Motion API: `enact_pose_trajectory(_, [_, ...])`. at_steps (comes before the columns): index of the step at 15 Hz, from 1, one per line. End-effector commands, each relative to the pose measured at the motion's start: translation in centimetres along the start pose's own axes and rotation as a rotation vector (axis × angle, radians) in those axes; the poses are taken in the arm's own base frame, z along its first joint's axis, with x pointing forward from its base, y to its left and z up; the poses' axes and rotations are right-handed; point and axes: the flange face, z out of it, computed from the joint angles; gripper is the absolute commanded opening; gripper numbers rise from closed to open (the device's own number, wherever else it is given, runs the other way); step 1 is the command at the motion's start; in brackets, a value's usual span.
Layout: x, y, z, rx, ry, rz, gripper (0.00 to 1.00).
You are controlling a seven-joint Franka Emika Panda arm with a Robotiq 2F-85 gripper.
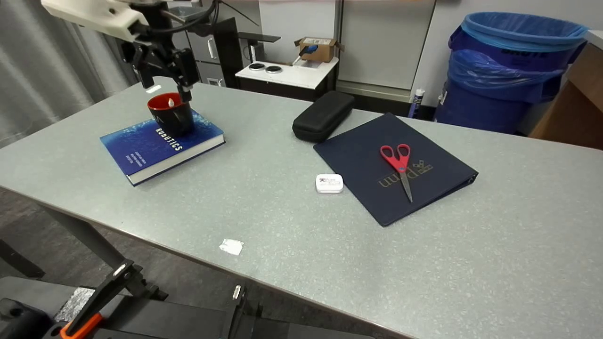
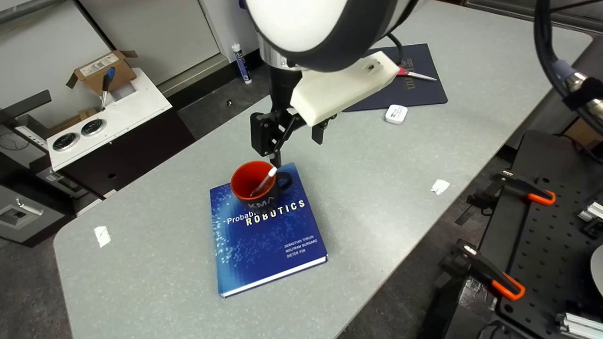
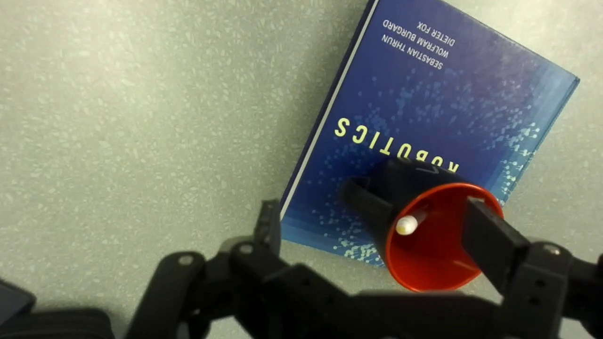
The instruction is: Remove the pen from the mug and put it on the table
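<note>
The mug is dark outside and red inside. It stands upright on the blue book in both exterior views (image 1: 175, 123) (image 2: 260, 203) and shows in the wrist view (image 3: 438, 263). The pen, with a white end, leans inside the mug against the rim near the handle (image 1: 171, 102) (image 2: 272, 173) (image 3: 406, 225). Its lower part is inside the mug. My gripper (image 1: 166, 84) (image 2: 297, 146) (image 3: 374, 214) is open and empty just above the mug. In the wrist view the pen's end appears between the fingers, and the right finger overlaps the mug's opening. The table (image 1: 264, 197) is light grey.
The blue book (image 1: 141, 146) (image 2: 271, 245) lies under the mug. A black case (image 1: 324, 115), a navy folder (image 1: 367, 155) with red-handled scissors (image 1: 400, 165) on it, and a small white box (image 1: 329, 183) lie farther along the table.
</note>
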Motion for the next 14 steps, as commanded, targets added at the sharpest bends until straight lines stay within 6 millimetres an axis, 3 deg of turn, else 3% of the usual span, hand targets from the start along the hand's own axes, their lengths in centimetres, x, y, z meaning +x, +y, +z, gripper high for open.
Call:
enact_pose_trajectory(1, [1.8,-1.6,1.3,0.032,-0.011,-0.013,1.0])
enact_pose_trajectory(7, [3.6,-3.0,3.7,0.043,-0.04,-0.025,1.0])
enact_pose_trajectory(8, [3.9,-3.1,4.1,0.045,-0.048,-0.027,0.75])
enact_pose_trajectory(10, [4.2,-3.3,4.6,0.048,-0.057,-0.028,0.68])
enact_pose_trajectory(14, [4.0,-3.8,4.6,0.06,-0.072,-0.037,0.35])
